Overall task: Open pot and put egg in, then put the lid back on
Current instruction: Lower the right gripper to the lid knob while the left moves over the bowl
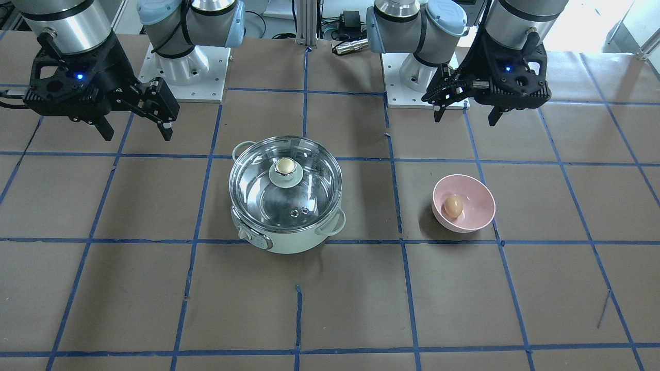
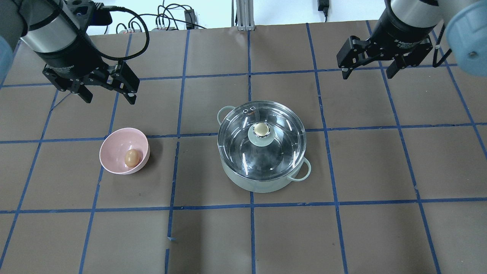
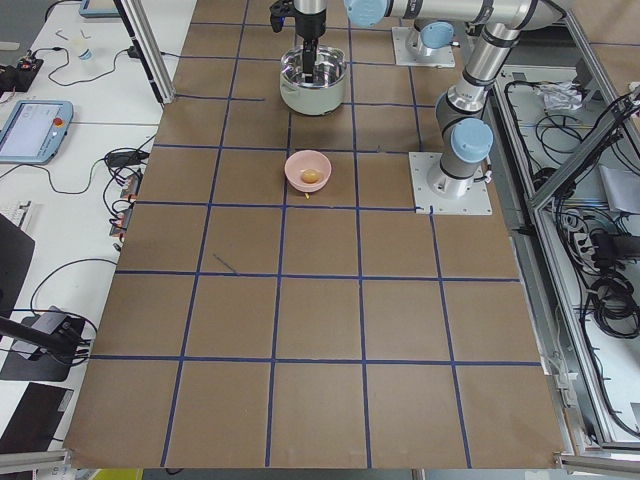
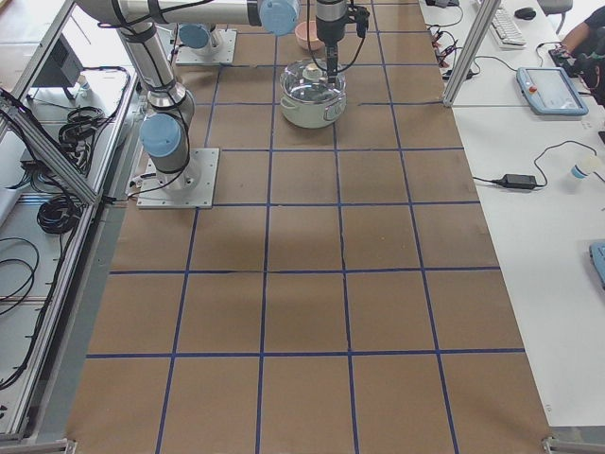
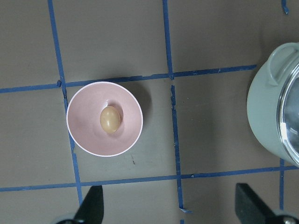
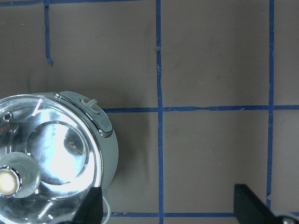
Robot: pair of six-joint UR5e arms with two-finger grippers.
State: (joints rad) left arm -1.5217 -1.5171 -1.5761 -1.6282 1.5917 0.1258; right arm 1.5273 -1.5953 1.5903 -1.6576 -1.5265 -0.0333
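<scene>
First, the lid (image 2: 274, 153) sits on the pot (image 2: 262, 185) at the middle of the table (image 2: 213, 236); the egg (image 2: 131, 157) lies in the pink bowl (image 2: 113, 146). The right end effector (image 2: 368, 73) and left end effector (image 2: 109, 98) hang wide open. I'd centre the right one over the knob (image 2: 260, 130), pinch squarely, and lift straight.
</scene>
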